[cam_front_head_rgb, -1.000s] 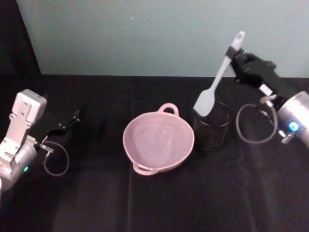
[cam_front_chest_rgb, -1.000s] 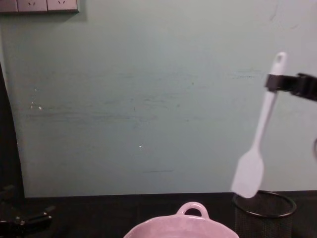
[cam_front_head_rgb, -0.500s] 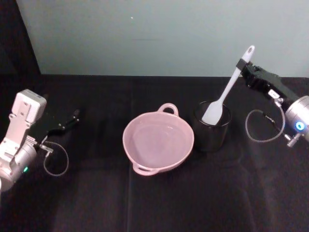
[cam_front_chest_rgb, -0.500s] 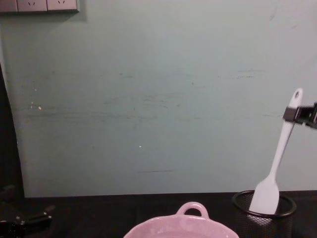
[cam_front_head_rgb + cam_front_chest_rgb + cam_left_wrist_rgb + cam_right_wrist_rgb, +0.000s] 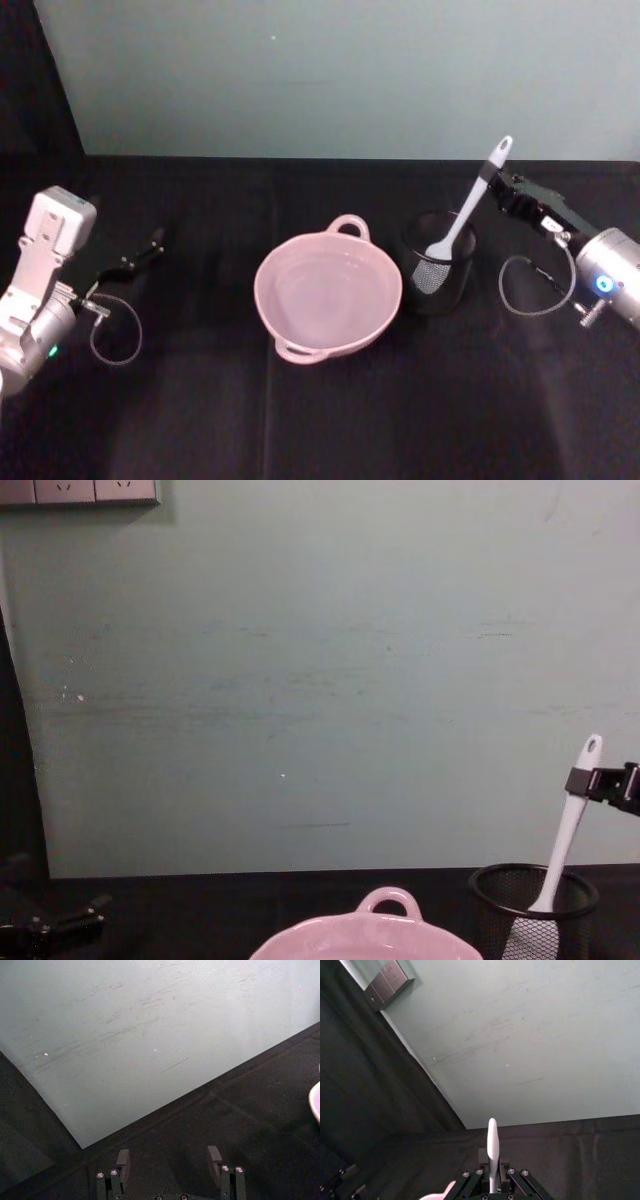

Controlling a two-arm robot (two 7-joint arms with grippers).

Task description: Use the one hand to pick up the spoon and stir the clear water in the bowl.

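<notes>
The white spoon [image 5: 468, 207] stands tilted in the black wire-mesh cup [image 5: 447, 294], its pale head down inside against the mesh. My right gripper [image 5: 492, 181] is shut on the handle just below the end hole; in the chest view the right gripper [image 5: 586, 782] clamps the spoon [image 5: 563, 840] above the cup [image 5: 578, 927]. The right wrist view shows the handle tip [image 5: 492, 1146] rising between the jaws. The pale pink bowl [image 5: 262, 296] holding clear water sits left of the cup. My left gripper [image 5: 148, 246] rests open at the far left.
The black cloth covers the table up to a pale green wall behind. A cable loop [image 5: 527, 287] hangs from the right wrist near the cup. The bowl's loop handle [image 5: 388, 902] faces the wall. Wall sockets [image 5: 80, 490] sit high up on the left.
My right gripper has come down and back to the right with the spoon, lowering its head from above the cup's rim down into the mesh cup. The left arm has not moved.
</notes>
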